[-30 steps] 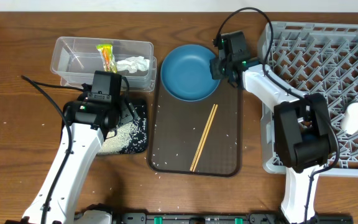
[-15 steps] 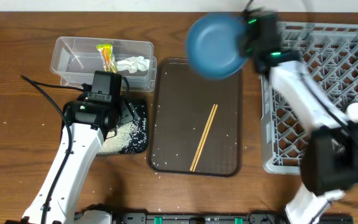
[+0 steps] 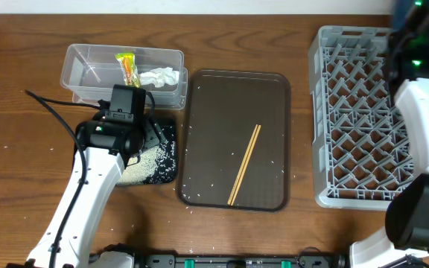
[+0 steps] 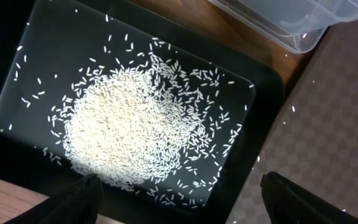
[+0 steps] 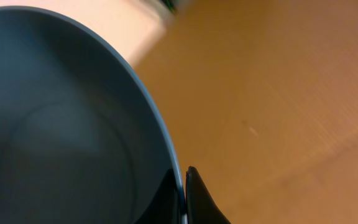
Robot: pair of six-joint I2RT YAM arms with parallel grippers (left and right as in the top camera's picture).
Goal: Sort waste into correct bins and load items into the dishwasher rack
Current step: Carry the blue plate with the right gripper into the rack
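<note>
**Wooden worktop, blue dish pinched at the rim on the rack side**

Brown wood worktop [image 3: 21, 149] carries everything. Clear tub [image 3: 77, 56] sits at the back left and holds the yellow-green and orange snack wrapper [image 3: 127, 67] and the crumpled white tissue [image 3: 159, 76]. That reads as dry trash sorted.

Black tray [image 4: 17, 62] is just in front of the tub and has the rice [image 4: 129, 124] heaped in the middle, so it serves as the food-waste bin. Left claw [image 4: 179, 202] hangs low over that tray with its fingers apart and nothing between them. A few stray grains dot the dark brown serving tray [image 3: 222, 104] and the wood near it.

Wooden chopsticks [image 3: 245, 164] lie together, slanted, on the serving tray and are not loaded yet.

Grey dishwasher rack [image 3: 356, 119] is on the right, and its visible grid is bare. Right arm [image 3: 423, 97] reaches along the rack's far right edge.

Right claw [image 5: 180, 196] is clamped on the rim of the dark blue dish [image 5: 55, 124], one finger inside and one outside. An edge grip suits standing the dish between the pegs. The dish shows in the right wrist view, with blurred worktop behind it, and overhead it is partly in frame, blurred at the top right edge. My read is that the dish is being carried for racking.

Bowl and cups are not seen. No writing is readable, and the wrapper print is too small to make out.
</note>
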